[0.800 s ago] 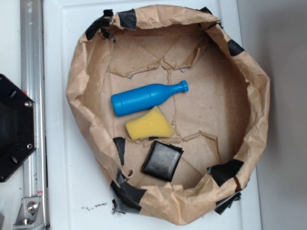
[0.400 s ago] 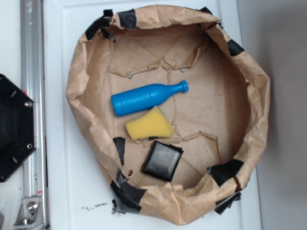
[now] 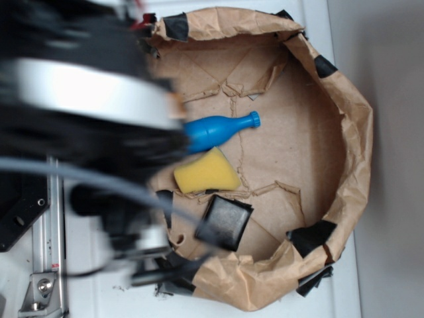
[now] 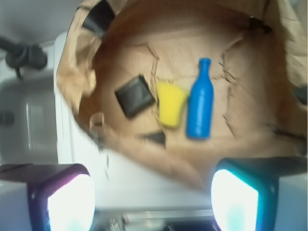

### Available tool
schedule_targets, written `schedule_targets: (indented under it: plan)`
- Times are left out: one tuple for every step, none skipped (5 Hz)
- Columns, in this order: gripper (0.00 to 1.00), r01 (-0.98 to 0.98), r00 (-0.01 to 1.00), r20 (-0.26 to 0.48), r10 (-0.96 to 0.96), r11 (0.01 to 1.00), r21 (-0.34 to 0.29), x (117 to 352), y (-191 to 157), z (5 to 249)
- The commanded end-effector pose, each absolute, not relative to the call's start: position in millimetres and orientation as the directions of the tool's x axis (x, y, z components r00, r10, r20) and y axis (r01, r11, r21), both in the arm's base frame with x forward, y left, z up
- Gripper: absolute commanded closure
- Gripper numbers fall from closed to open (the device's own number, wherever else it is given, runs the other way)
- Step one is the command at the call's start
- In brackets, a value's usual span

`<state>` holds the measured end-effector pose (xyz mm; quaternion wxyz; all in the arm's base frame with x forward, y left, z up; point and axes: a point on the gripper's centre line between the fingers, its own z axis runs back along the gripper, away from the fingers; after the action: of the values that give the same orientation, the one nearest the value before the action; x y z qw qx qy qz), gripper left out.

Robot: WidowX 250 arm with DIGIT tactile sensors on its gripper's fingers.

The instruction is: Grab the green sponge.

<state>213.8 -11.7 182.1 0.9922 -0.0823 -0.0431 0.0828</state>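
Note:
The green sponge (image 3: 207, 171), a yellow-looking foam trapezoid, lies on the floor of a brown paper nest, between the blue bottle (image 3: 224, 128) and the flat black pad (image 3: 225, 222). In the wrist view the sponge (image 4: 171, 103) is far ahead, with the bottle (image 4: 199, 101) to its right and the pad (image 4: 134, 95) to its left. My gripper (image 4: 151, 197) is open and empty, above the white surface outside the nest's near wall. In the exterior view my arm (image 3: 86, 106) is a large blur over the left side, hiding the bottle's base; the fingers cannot be made out there.
The crumpled paper wall (image 3: 351, 132), patched with black tape, rings all three objects and also shows in the wrist view (image 4: 77, 72). A metal rail (image 3: 50, 232) and a black base plate (image 3: 16, 212) stand at the left. White tabletop (image 3: 391, 199) surrounds the nest.
My arm has swung into the exterior view from the left, covering the nest's left wall and the bottle's base. The sponge, bottle and pad have not moved.

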Motion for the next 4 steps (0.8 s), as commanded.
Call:
schedule_targets:
  plan:
    - [0.0, -0.202, 0.973, 0.08, 0.216, 0.967, -0.154, 257, 13, 135]
    - [0.0, -0.037, 0.995, 0.091, 0.045, 0.995, -0.088, 262, 14, 92]
    - [0.0, 0.211, 0.972, 0.105, -0.209, 0.977, -0.005, 260, -10, 67]
    - [0.0, 0.447, 0.893, 0.06, -0.446, 0.895, 0.01, 256, -16, 47]
